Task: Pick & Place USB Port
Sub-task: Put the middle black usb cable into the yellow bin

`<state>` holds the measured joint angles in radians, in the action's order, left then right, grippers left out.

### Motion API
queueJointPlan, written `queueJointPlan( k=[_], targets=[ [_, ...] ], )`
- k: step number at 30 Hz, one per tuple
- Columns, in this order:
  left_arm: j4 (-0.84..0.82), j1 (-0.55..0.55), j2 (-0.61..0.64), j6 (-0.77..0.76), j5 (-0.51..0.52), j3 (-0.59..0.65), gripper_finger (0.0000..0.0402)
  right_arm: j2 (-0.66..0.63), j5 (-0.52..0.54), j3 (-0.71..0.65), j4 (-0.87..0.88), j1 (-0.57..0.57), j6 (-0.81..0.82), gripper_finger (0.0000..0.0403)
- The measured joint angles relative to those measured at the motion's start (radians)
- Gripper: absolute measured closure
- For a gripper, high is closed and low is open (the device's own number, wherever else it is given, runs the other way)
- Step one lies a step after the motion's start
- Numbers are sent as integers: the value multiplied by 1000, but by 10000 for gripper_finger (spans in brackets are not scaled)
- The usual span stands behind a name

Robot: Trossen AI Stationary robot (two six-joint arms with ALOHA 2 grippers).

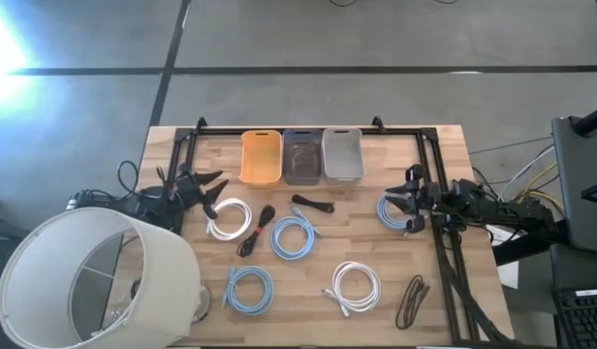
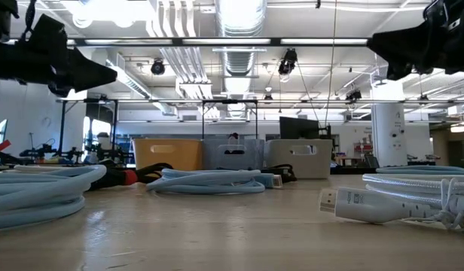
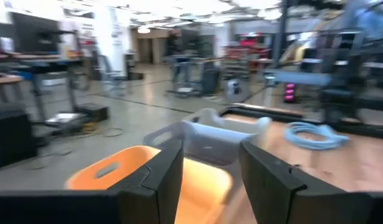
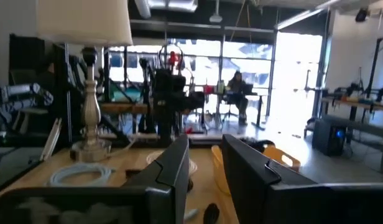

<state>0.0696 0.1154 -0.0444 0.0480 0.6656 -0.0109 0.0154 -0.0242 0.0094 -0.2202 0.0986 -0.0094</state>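
Several coiled cables lie flat on the wooden table: a white coil (image 1: 229, 218), light-blue coils (image 1: 296, 237) (image 1: 248, 288) (image 1: 393, 210), another white coil (image 1: 355, 287), a short black cable (image 1: 312, 204), a black-and-red one (image 1: 257, 230) and a dark one (image 1: 412, 301). My left gripper (image 1: 215, 190) (image 3: 210, 149) hangs open above the table's left side, just beyond the white coil. My right gripper (image 1: 407, 201) (image 4: 206, 140) hangs open over the blue coil at the right. In the low view both grippers (image 2: 104, 75) (image 2: 383, 45) are well above the tabletop.
Three bins stand in a row at the far edge: orange (image 1: 261, 156), dark grey (image 1: 301, 155), light grey (image 1: 342, 153). A black frame (image 1: 308, 130) runs along the far edge and down the right side. A white lampshade (image 1: 95, 276) covers the near-left corner.
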Motion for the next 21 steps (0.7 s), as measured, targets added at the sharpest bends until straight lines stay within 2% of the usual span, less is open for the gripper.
queueJointPlan(
  k=[5, 8, 14, 21],
  targets=[
    [2, 0, -1, -68, -154, 0, 241, 1, 0, 0, -8, 0, 6, 287],
    [2, 0, -1, -117, -206, 0, 241, 2, 0, 0, -8, 0, 22, 271],
    [12, 0, -1, -193, -245, -2, 241, 8, 0, 0, -8, 0, 54, 237],
    [13, 0, -14, -196, -284, -46, 241, 45, 22, 0, -11, 0, 95, 218]
  ],
)
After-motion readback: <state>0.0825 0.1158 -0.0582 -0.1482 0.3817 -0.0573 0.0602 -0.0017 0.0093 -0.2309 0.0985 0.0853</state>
